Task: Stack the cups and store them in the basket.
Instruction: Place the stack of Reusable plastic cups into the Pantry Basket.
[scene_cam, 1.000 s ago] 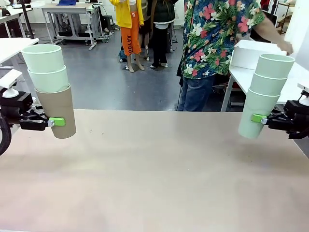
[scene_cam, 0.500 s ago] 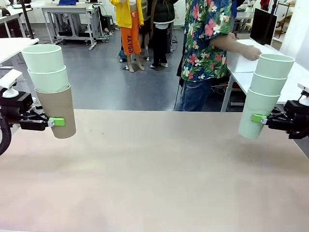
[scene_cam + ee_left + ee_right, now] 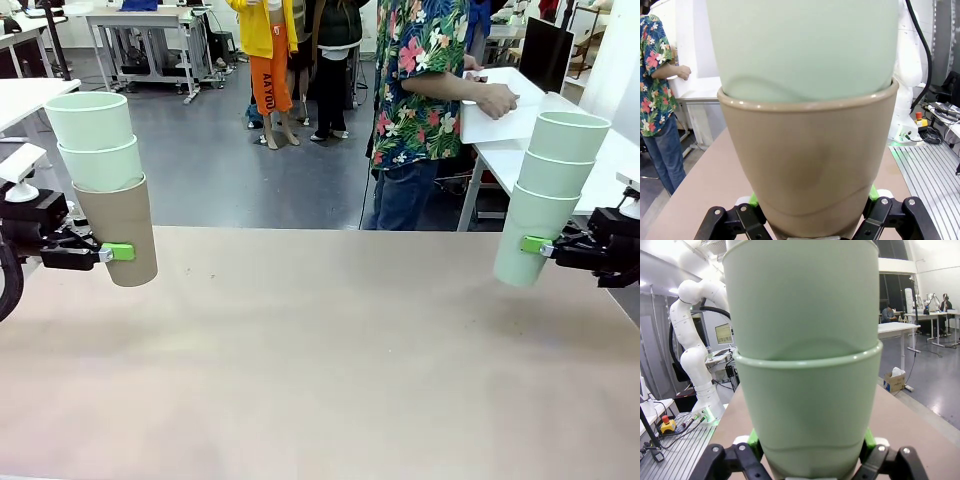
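At the table's left edge my left gripper [image 3: 112, 252] is shut on a tan-brown cup [image 3: 120, 230] with two mint green cups [image 3: 95, 140] nested in it. The left wrist view shows that brown cup [image 3: 810, 165] up close between the green pads. On the right, my right gripper [image 3: 535, 245] is shut on the bottom cup of a stack of three mint green cups [image 3: 550, 195], tilted slightly, seen close as a green stack [image 3: 807, 390]. Both stacks hang above the table. A person [image 3: 430, 90] at the far right lifts the white basket [image 3: 505, 112] off a side table.
The brown tabletop [image 3: 320, 370] spreads between the two arms. A white side table [image 3: 500, 160] stands at the back right, another white table [image 3: 25, 95] at the back left. People stand farther off in the room.
Both arms and their cup stacks hold still. The person has turned and pulled the white basket toward themself, off the side table.
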Robot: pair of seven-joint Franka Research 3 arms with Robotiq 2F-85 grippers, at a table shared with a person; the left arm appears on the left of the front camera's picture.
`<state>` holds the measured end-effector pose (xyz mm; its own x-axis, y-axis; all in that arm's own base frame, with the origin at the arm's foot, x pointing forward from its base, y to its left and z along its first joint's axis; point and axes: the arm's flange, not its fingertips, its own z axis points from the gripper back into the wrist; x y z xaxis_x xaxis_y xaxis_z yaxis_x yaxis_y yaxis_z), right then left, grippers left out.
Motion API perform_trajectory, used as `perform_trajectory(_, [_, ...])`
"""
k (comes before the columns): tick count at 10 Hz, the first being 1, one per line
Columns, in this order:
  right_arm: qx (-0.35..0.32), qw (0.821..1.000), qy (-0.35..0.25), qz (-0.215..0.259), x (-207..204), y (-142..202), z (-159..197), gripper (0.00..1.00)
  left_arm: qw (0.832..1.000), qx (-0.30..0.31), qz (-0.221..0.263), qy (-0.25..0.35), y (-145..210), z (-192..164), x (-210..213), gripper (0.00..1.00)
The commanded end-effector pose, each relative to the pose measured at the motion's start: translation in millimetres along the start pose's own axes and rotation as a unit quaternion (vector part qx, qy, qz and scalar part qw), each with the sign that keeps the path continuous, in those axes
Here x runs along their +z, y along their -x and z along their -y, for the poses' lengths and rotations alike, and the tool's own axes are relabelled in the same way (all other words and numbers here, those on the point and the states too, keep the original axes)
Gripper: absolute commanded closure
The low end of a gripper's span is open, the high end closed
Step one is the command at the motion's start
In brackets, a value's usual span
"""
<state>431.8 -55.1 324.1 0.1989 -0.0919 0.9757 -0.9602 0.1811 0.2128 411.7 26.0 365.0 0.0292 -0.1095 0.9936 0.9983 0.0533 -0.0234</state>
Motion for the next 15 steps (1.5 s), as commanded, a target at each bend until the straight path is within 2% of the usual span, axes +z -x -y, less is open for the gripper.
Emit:
perform_trajectory(1, [0.005,1.0,-0.001,0.001,-1.3,-5.0,-0.9,0.14,1.0,-0.005,0.003,0.0,-2.4,1.9,-0.7,0.17])
perform_trajectory(15, [0.005,1.0,-0.001,0.001,-1.3,-5.0,-0.9,0.14,1.0,-0.005,0.003,0.0,-2.4,1.9,-0.7,0.17])
